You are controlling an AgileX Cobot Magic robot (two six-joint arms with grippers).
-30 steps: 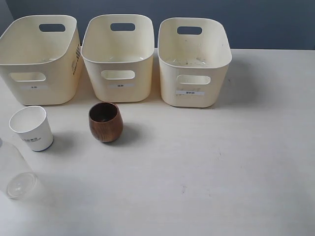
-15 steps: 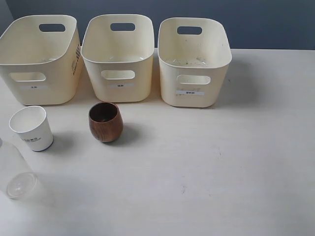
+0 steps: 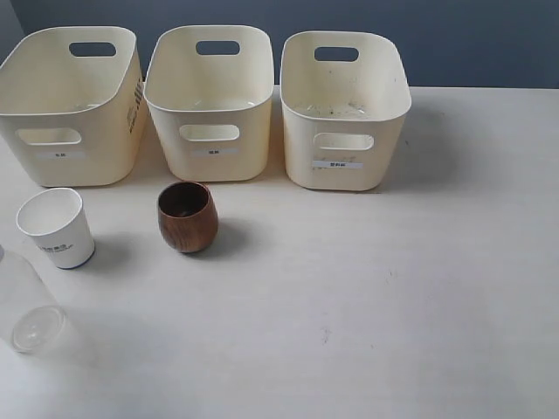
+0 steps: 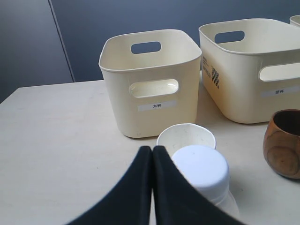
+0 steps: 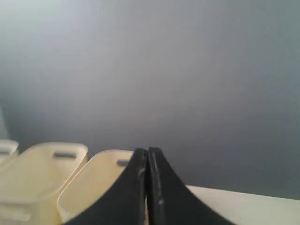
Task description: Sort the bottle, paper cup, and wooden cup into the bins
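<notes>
Three bins stand in a row at the back of the table, all mouths up. The left bin and middle bin show bare cream floors. The right bin has dark specks scattered across its floor.

None of the three things has gone in. The paper cup stands upright on the table in front of the left bin, mouth up. The wooden cup stands upright in front of the middle bin, mouth up too, well apart from the paper cup.

Over to the left gripper: its fingers are pressed flat together with nothing between them. It sits just beside the bottle's white cap, and I can't tell if it touches.

The right gripper is also pressed tight and holding nothing, with the bins and the grey wall behind it.

The bottle stands at the table's left edge, nearer than the paper cup. Its long axis is vertical and the cap points up.
</notes>
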